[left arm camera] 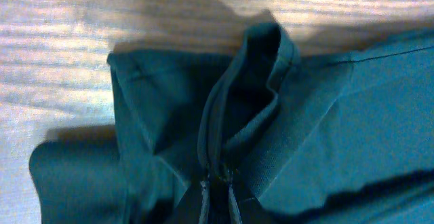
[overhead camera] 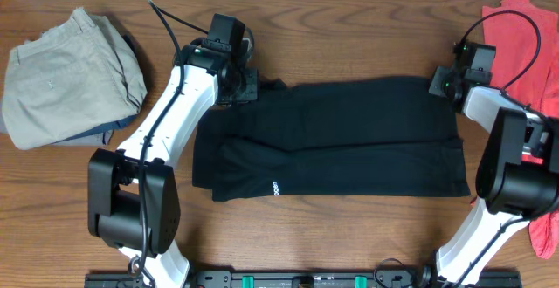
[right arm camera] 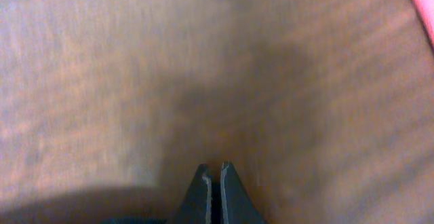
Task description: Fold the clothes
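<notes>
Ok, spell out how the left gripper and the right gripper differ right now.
The left gripper pinches a raised fold of the black shirt; the right gripper grips its top edge. The left gripper has shirt fabric under it; the right gripper has the bare table, with the coral-red garment at the edge of its view. Both are shut, near the shirt's top corners in the overhead view.
</notes>
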Controlling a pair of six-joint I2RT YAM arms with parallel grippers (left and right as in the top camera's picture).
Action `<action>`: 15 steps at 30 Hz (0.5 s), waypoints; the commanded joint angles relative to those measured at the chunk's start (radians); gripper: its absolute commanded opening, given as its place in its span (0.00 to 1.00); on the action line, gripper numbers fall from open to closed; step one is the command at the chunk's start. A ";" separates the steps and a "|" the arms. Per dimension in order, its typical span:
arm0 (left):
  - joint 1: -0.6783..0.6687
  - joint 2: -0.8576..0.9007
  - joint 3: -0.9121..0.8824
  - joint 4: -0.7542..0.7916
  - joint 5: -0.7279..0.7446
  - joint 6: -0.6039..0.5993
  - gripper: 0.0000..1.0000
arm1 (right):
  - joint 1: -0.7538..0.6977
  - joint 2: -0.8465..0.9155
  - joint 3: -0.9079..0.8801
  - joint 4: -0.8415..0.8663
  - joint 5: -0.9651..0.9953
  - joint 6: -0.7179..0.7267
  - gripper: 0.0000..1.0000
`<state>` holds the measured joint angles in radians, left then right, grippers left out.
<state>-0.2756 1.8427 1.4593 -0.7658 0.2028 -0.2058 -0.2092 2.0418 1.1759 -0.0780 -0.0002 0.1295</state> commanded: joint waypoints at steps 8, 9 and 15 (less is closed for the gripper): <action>0.007 -0.196 0.011 -0.154 -0.013 0.006 0.09 | -0.007 -0.317 -0.025 -0.395 0.034 0.014 0.01; 0.007 -0.206 0.011 -0.180 -0.013 0.006 0.09 | -0.007 -0.335 -0.025 -0.439 0.047 0.014 0.01; 0.007 -0.222 0.010 -0.393 -0.013 0.006 0.06 | -0.008 -0.379 -0.026 -0.687 0.165 0.014 0.01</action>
<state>-0.2749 1.6249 1.4612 -1.1172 0.2028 -0.2062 -0.2111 1.6630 1.1515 -0.7258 0.0765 0.1337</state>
